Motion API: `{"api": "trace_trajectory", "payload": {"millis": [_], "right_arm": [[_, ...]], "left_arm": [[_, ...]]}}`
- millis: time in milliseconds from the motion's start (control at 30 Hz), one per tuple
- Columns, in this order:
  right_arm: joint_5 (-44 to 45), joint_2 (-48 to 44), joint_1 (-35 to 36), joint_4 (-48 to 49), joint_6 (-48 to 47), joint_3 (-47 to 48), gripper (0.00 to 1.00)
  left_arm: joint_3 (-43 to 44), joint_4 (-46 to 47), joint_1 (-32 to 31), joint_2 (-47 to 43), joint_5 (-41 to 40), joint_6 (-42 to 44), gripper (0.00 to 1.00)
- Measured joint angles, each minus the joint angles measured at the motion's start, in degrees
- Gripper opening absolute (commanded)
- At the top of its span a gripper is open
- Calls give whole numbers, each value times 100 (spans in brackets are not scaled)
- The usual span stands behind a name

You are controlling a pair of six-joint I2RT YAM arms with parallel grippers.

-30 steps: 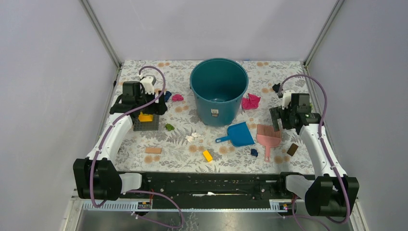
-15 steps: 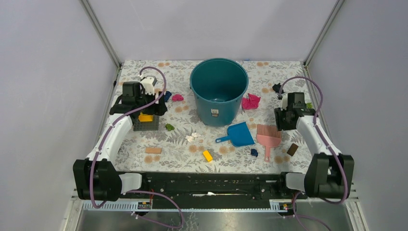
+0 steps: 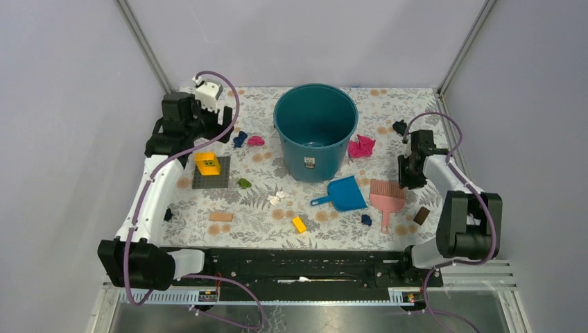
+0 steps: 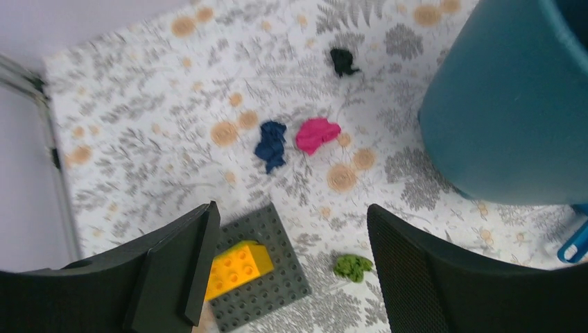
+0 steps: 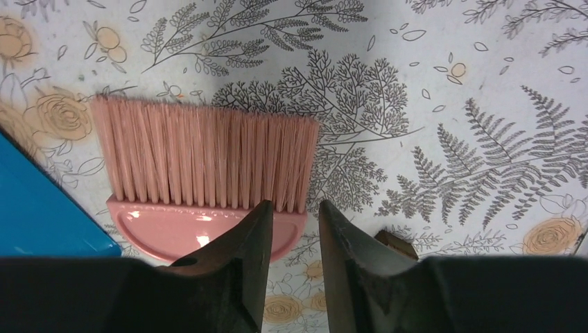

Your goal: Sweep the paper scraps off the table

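Note:
Paper scraps lie across the table: a big pink one right of the teal bucket, a small pink one, dark blue ones, a green one, a white one and a black one. My left gripper hangs wide open and empty above the back left. Its wrist view looks down on a dark blue scrap, a pink scrap and a green scrap. My right gripper hovers over the pink brush, its jaws a narrow gap apart with nothing between them.
A blue dustpan lies left of the brush. A yellow brick sits on a grey baseplate. A small yellow brick, a tan block and a brown block lie near the front. Grey walls close three sides.
My left gripper has risen and drawn back from the yellow brick, staying open. The right arm has lowered, and its jaws have narrowed from wide open.

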Motion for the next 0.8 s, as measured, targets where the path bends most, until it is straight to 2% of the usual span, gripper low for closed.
{"api": "trace_trajectory", "payload": {"millis": [300,433,533,633,800], "right_arm": [[151,647,-26,-20,345,192,38],[155,1185,-74,-55,466,444,29],[144,1432,-107,-63,531,553,29],[136,1458,-118,-81,573,581,1],[37,1460,-122,-164,581,623,0]], "left_arm": [[1137,-2,-52,52,0,315,85],[1458,11,-118,66,0,407,85],[1646,9,-208,103,0,490,87],[1849,0,-339,170,63,632,88],[2264,4,-577,339,525,887,91]]}}
